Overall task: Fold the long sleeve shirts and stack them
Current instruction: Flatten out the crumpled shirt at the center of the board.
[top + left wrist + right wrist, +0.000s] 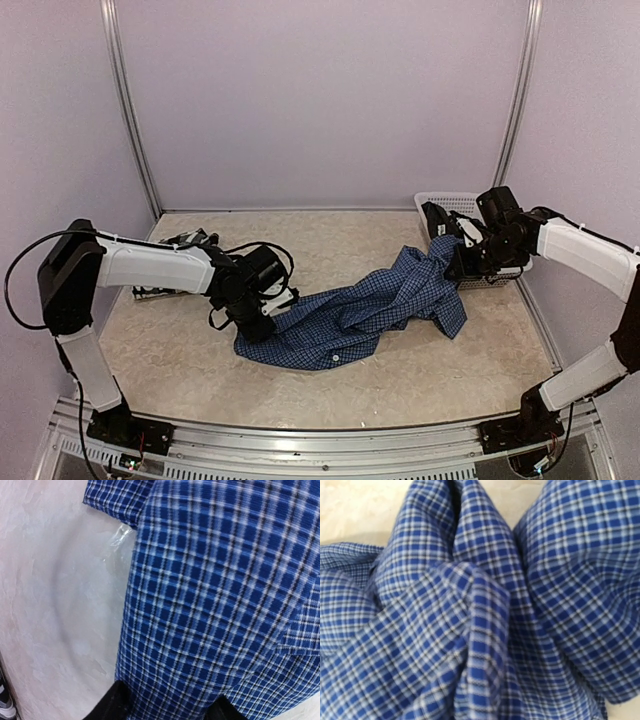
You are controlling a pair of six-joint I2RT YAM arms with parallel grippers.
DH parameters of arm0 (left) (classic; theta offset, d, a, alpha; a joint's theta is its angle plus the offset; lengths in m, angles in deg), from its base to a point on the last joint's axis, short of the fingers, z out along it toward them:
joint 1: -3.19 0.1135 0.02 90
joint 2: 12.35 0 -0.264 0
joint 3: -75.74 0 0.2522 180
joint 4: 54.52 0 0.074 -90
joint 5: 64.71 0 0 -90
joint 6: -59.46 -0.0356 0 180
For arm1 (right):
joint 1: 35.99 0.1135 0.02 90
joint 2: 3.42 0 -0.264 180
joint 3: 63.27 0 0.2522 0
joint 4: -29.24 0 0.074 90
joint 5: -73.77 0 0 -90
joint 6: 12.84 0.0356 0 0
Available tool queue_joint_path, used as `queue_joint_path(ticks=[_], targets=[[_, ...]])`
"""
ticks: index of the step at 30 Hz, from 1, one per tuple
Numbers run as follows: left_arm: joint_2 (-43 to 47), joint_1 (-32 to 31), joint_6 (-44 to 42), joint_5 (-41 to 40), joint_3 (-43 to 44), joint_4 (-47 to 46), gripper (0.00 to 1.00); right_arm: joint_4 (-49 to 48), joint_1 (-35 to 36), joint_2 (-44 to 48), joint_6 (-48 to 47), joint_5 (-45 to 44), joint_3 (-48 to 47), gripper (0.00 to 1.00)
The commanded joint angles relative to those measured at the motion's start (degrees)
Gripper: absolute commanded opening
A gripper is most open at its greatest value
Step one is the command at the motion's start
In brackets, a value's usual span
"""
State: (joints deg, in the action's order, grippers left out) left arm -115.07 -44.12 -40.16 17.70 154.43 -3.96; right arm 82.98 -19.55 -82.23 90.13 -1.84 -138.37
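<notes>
Jaws, left closing, right tight on blue shirt (350, 315) (long axis left-to-right, right end higher)

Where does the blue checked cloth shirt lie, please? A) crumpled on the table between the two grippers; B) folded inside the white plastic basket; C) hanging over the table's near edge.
A: the blue checked cloth shirt lies crumpled on the table, stretching from the left gripper to the right gripper, not inside the white plastic basket.
</notes>
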Motion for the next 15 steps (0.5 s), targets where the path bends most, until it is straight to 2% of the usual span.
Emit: queue_joint_path(ticks=[1,4,11,14,15], targets=[[-0.5,0.5,0.3,-0.4,2.0,1.2,0.41,-1.1,-1.0,-0.2,-0.8,0.7,-0.6,0.0],[0.5,0.6,0.3,0.2,2.9,1.3,0.32,-1.4,-1.0,0.1,-0.8,0.6,0.3,0.0],[3.4,0.4,-0.1,2.9,4.4,1.2,0.01,-1.2,-1.0,1.0,-0.8,0.7,1.7,0.0],[5.7,0.4,0.5,2.1,5.0,1.2,0.0,-0.1,-1.0,2.5,-0.5,-0.6,2.8,0.01],[6.6,0.4,0.7,0.9,5.1,1.0,0.0,0.3,-1.0,3.3,-0.1,-1.1,3.3,0.05]])
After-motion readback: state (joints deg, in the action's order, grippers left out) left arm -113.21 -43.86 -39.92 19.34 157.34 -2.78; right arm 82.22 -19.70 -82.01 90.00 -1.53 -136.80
